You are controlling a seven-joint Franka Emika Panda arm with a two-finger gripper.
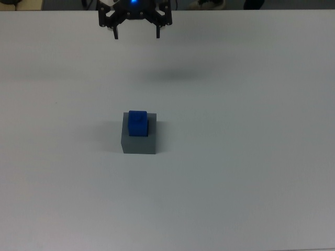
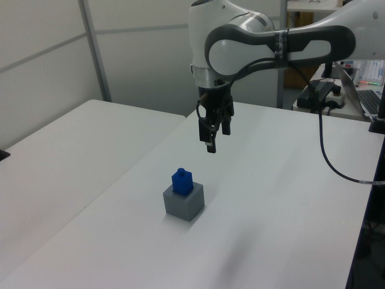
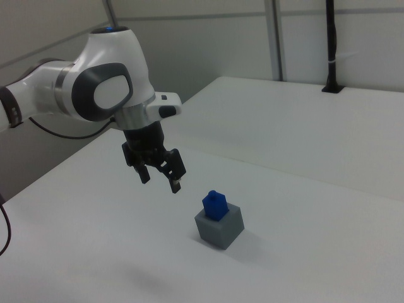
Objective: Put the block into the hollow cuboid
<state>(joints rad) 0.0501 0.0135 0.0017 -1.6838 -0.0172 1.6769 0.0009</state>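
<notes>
Block (image 1: 137, 123) sits in hollow cuboid (image 1: 139, 143), mid table (image 1: 251, 157).

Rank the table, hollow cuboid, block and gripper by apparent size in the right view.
1. Table, by far the largest.
2. Gripper, with open jaws; it may sit nearer the camera, so its place above the cuboid is unsure.
3. Hollow cuboid.
4. Block, smallest.

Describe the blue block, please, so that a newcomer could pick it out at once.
On the white table, below the open gripper, stands one grey hollow cuboid. The block sits in its top, sticking up above the rim. It is the only bright blue thing there, and narrower than the grey box.
</notes>
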